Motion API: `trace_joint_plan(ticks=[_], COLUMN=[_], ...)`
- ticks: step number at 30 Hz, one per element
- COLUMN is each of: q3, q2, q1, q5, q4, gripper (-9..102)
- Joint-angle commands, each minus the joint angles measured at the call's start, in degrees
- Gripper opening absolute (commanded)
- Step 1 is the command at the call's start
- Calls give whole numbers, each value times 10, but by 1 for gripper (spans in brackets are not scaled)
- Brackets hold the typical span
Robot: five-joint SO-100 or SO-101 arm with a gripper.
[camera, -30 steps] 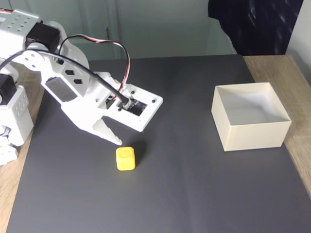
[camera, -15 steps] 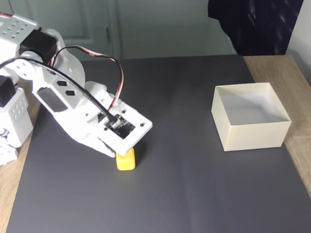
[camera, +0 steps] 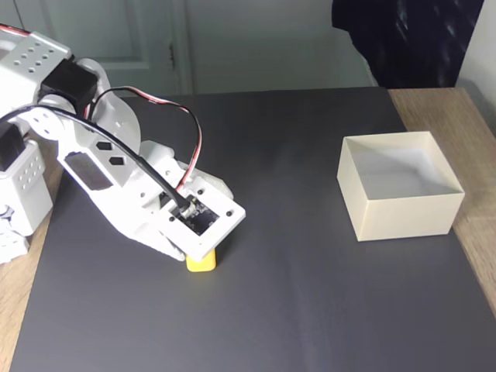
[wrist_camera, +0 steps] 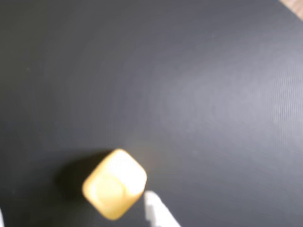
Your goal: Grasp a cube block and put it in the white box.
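Fixed view: the white arm reaches down from the left, and its hand (camera: pixel 195 252) sits low over the cube block (camera: pixel 203 263), covering most of it; only the block's lower yellow edge shows beneath the camera housing. The block rests on the dark mat (camera: pixel 310 310) that covers the table (camera: pixel 473 232). The white box (camera: pixel 399 186) stands on the mat near its right edge, well apart from the block, open side up.

Wrist view (blurred): the cube block (wrist_camera: pixel 114 184) lies on the mat with its dimpled face upward. One white fingertip (wrist_camera: pixel 156 210) stands just beside the block's right corner. The second finger is barely in frame at the lower left edge. The hand is spread wider than the block and grips nothing
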Motion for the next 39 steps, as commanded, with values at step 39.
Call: trace_joint_plan(ticks=[39], q3=[9], q2=[-160], q1=[-33], q5=[-16], q4=[-140], gripper=[23])
